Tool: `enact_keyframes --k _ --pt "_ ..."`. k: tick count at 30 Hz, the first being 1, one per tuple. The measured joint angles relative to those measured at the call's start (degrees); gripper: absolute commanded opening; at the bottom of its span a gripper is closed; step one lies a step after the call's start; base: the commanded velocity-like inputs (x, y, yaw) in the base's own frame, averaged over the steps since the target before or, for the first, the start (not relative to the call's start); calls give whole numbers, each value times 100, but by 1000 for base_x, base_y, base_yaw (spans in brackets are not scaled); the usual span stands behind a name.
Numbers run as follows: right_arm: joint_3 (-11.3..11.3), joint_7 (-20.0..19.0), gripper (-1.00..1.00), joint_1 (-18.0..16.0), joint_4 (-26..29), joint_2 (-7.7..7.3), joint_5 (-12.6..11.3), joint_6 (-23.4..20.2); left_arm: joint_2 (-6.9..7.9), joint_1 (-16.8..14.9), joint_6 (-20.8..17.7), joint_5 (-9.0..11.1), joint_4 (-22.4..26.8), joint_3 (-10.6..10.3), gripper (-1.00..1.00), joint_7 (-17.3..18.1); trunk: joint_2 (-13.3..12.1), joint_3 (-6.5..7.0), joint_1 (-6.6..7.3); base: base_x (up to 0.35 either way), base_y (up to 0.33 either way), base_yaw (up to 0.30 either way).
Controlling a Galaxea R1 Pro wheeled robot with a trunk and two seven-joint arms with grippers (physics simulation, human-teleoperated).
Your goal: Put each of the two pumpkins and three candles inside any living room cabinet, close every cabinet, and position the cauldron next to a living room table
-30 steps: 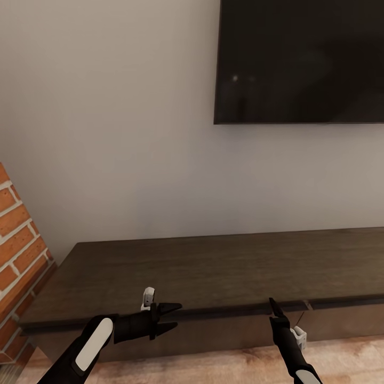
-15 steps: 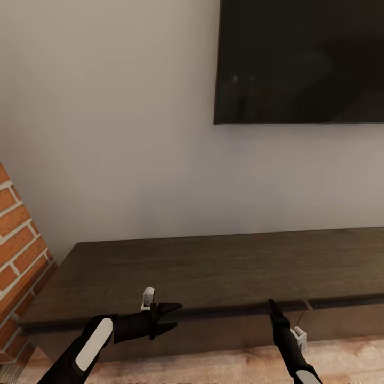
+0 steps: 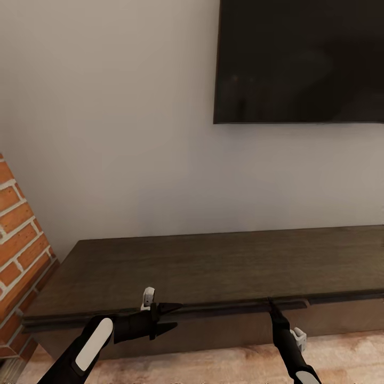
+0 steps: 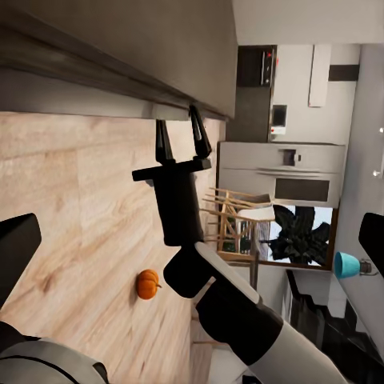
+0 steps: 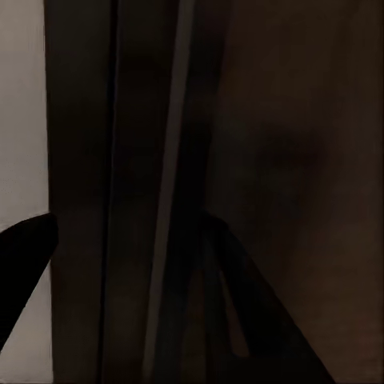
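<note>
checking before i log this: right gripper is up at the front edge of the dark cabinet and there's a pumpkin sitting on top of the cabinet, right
Not quite. The right gripper is at the front edge of the dark cabinet, but the pumpkin is not on top of it: the left wrist view shows it lying on the wooden floor, behind the right arm.

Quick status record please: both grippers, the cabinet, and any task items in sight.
left gripper: open, holding nothing, just in front of the cabinet's front edge
right gripper: open, fingertips at the cabinet's upper front edge
cabinet: long dark unit below the wall TV; unclear whether a drawer is ajar
pumpkin: one, on the wood floor, away from the cabinet
</note>
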State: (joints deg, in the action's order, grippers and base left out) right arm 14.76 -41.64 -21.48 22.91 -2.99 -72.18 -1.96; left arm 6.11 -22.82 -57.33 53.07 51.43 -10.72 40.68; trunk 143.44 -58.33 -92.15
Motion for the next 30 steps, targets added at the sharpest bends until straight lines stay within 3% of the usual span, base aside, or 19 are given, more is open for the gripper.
enact_keyframes --k 30 --pt "3 4 -100 2 37 0 14 -6 0 0 5 0 0 0 100 0 0 0 1 -15 0 0"
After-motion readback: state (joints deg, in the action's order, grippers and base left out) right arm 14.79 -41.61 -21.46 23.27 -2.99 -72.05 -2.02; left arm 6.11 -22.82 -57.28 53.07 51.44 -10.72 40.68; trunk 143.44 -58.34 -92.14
